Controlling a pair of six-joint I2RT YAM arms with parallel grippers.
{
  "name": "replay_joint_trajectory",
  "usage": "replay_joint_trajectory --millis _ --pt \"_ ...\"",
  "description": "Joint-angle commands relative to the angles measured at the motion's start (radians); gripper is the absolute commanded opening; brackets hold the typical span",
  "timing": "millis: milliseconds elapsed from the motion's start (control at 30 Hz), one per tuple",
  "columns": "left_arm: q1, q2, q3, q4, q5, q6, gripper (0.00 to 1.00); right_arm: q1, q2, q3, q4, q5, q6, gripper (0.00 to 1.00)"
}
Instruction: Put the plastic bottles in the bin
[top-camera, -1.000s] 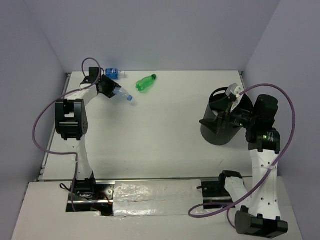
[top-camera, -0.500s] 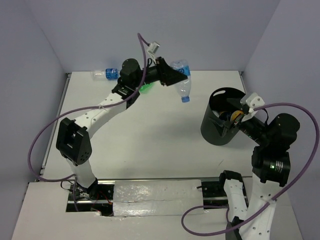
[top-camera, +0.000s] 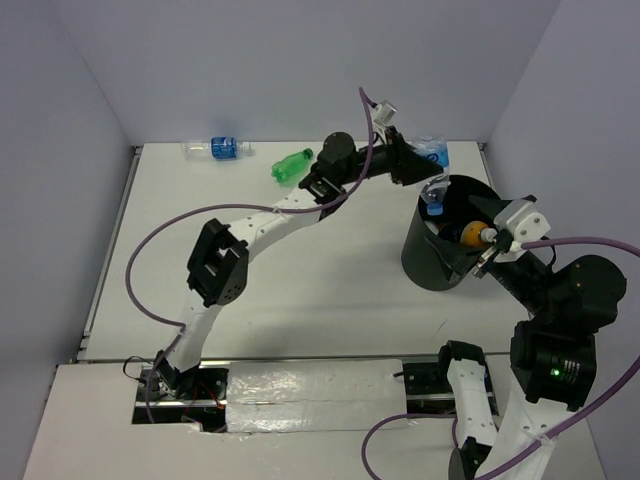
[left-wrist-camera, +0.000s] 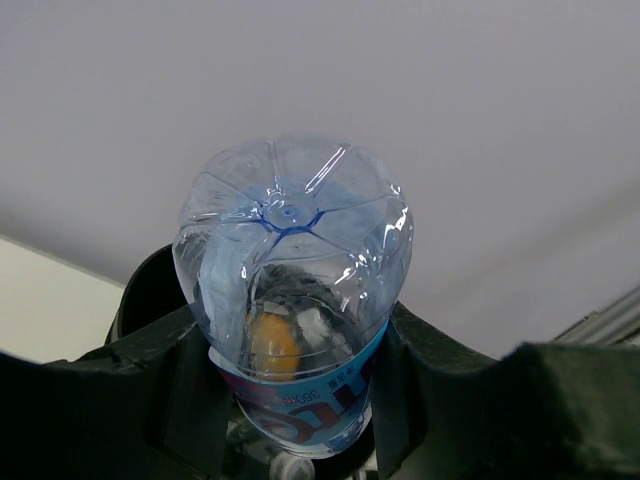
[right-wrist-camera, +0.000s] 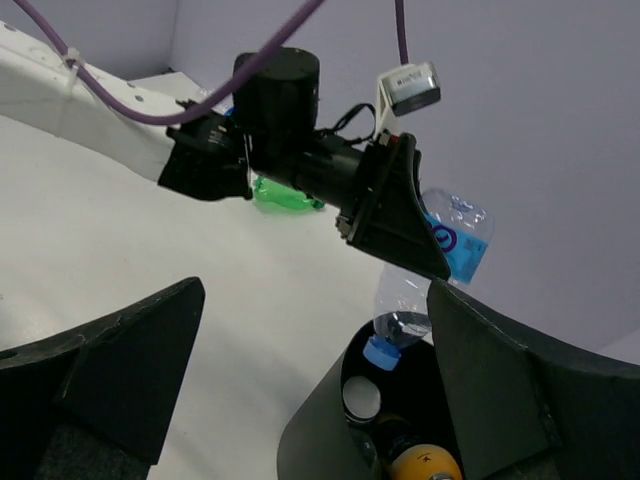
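The left end effector (top-camera: 412, 162) is clamped on the waist of a clear plastic bottle with a blue label (top-camera: 434, 156). It holds the bottle blue cap down over the far rim of the black round bin (top-camera: 425, 268), apparently so that it will drop inside once released. The right end effector (right-wrist-camera: 315, 300) stands wide apart, gripping nothing, just near-right of the bin. An orange bottle (top-camera: 470, 234) already lies inside. A green plastic bottle (top-camera: 292, 165) and another clear blue-labelled bottle (top-camera: 215, 149) wait along the far edge of the white worktop (top-camera: 300, 270). The held bottle's label carries white print, too blurred to read.
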Motion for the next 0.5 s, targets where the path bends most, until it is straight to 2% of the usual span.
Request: replay_joint_trajectory --millis 0,67,133,300,367,467 --pt "-0.038 0.043 0.111 0.052 -0.073 0.031 0.13 -0.004 -0.001 -0.008 -0.015 0.015 -0.005 1.0" --pt "-0.061 0.063 0.137 -0.013 -0.125 0.103 0.15 -0.004 -0.001 -0.025 -0.008 0.016 -0.005 1.0" --pt "-0.081 0.067 0.138 -0.058 -0.159 0.172 0.27 -0.004 0.0 -0.034 -0.003 0.019 -0.01 1.0" --pt "-0.097 0.029 0.069 -0.127 -0.19 0.24 0.67 -0.004 0.005 -0.052 0.012 0.03 -0.018 1.0" --pt "-0.097 0.005 0.058 -0.158 -0.181 0.263 0.79 -0.005 0.012 -0.069 0.028 0.03 -0.01 1.0" --pt "-0.097 -0.025 0.062 -0.195 -0.168 0.278 0.89 -0.005 0.02 -0.078 0.041 0.028 -0.001 1.0"
